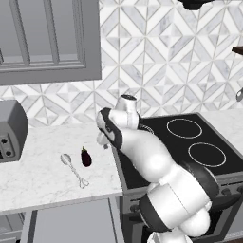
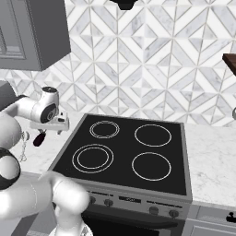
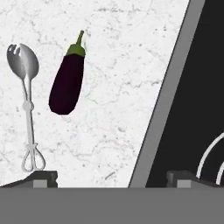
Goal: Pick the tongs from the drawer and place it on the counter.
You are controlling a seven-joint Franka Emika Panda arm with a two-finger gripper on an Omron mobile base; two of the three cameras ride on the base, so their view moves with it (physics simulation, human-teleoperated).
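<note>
Hand view: tongs (image 3: 27,109) lie on counter (image 3: 113,131) beside eggplant (image 3: 67,83) (apparently apart); fingers (image 3: 41,178) spread, empty.

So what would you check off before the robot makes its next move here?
1. Tongs out of the drawer: ok, they lie flat on the counter.
2. Tongs free of the pincer: ok, its tips stand wide apart with nothing between them.
3. Tongs clear of the eggplant: ok, side by side, not touching.
4. Tongs away from the stovetop: ok, the eggplant lies between them.
5. Drawer state: cannot tell, just its grey top shows below the counter edge.
6. Room to lift the arm away: probably ok, nothing shows right above it.
</note>
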